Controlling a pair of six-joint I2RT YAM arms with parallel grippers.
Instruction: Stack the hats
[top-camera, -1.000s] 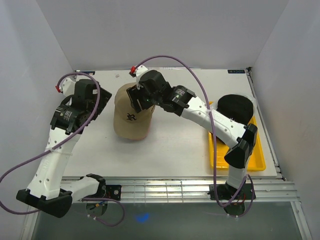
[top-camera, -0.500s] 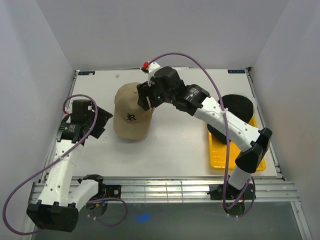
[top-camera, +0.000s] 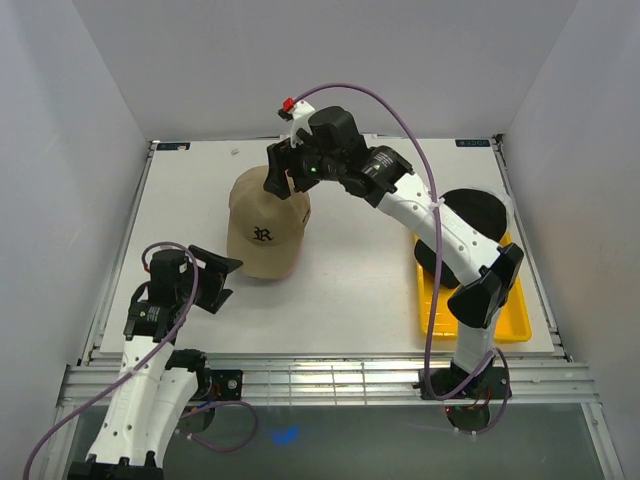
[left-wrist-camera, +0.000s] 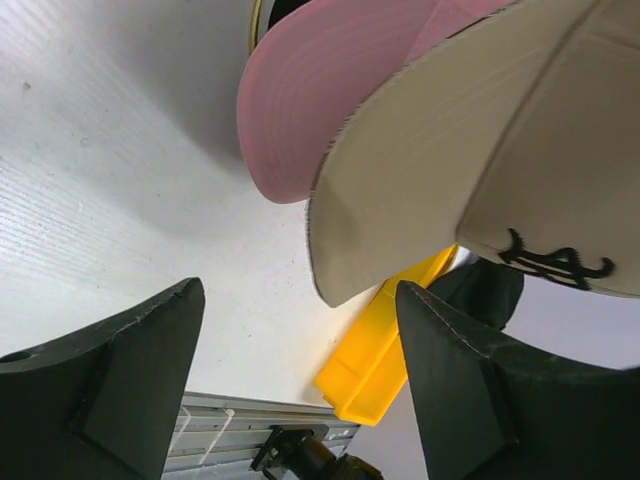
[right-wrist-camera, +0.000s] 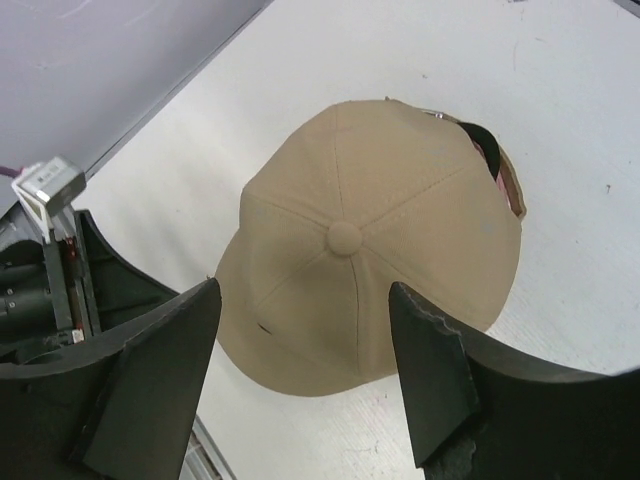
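**Black cap at the right edge: the right arm's job**

Your stack sits left of centre on the table (top-camera: 350, 290), nearer the far edge. The tan cap (top-camera: 265, 225) lies on top of the pink cap (left-wrist-camera: 320, 90), and both brims point toward the near edge. In the left wrist view the pink brim peeks out from under the tan one.

Your right gripper (top-camera: 283, 178) hovers over the back of the tan crown. Its fingers are spread wide, with nothing between them and no contact with the fabric.

Your left gripper (top-camera: 218, 282) is low over the left part of the table, just beside the brims. It too is parted and empty.

The black cap (top-camera: 478, 212) rests on the far end of the yellow tray (top-camera: 510, 325), against the right edge. From your right gripper it lies well off toward that edge and slightly nearer you. From the left gripper it is across the whole table, with the stack between.

I judge the right arm the one to send, since its base stands just beside the tray. Its own forearm crosses the black cap from above, so you cannot tell where that brim points. Check this before choosing a grasp side. A white cap's edge shows from under the black cap.
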